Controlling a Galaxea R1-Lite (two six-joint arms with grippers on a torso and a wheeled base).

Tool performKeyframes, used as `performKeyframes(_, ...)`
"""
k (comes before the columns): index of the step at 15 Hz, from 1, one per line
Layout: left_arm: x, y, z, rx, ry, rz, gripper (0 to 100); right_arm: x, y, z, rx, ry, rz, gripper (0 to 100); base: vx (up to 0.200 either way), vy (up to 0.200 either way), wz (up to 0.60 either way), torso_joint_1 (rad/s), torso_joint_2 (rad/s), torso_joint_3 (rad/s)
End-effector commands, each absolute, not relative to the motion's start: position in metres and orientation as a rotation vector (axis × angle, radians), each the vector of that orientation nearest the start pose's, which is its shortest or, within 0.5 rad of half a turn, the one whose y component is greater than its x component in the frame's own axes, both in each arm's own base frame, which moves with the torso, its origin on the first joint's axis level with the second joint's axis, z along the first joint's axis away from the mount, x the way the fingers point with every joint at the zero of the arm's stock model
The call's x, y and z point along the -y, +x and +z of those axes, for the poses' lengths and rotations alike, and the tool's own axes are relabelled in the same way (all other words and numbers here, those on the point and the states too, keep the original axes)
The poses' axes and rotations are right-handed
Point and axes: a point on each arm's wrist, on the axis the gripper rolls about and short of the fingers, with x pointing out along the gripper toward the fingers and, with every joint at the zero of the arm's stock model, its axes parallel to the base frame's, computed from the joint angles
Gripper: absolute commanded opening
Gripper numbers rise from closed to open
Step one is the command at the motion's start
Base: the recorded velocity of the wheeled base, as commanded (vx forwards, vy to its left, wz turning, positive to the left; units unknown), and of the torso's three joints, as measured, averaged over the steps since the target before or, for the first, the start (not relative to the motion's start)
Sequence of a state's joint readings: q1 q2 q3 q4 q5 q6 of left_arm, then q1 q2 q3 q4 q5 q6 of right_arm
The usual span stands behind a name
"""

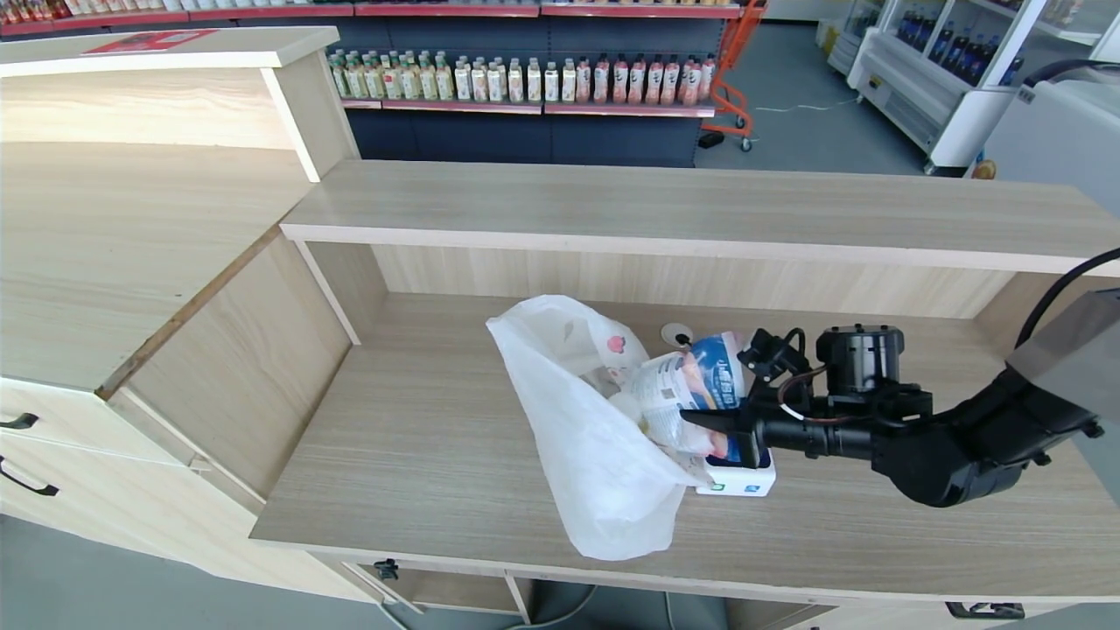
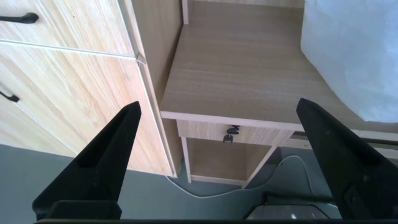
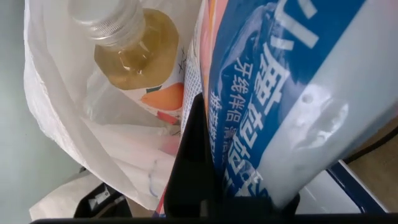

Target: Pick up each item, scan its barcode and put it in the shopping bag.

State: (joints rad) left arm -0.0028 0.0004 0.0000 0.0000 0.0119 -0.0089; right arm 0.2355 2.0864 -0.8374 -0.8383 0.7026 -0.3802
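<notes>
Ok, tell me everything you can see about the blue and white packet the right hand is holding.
The packet is a glossy, puffy plastic pouch. It is blue with white print and has a paler printed panel on one side. The right hand is shut on it, holding it tilted at the open mouth of the white shopping bag, above a white box on the counter. A bottle lies in the bag just beyond it.

blue packet, capped bottle inside white bag
</notes>
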Motion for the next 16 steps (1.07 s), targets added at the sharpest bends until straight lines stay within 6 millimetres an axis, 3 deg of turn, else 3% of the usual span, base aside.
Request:
performKeyframes(1,0.0,-0.023,0.075,0.0,-0.009,0.009,100,-0.099,0.346,0.076,-0.256,-0.242,0.995,0,0.0,0.0,0.0,0.0,0.0,0.0)
performKeyframes(16,0.0,-0.023,0.075,0.0,-0.009,0.009,100,-0.103,0.344,0.067,-0.299,-0.267,1.078,0,0.0,0.0,0.0,0.0,0.0,0.0)
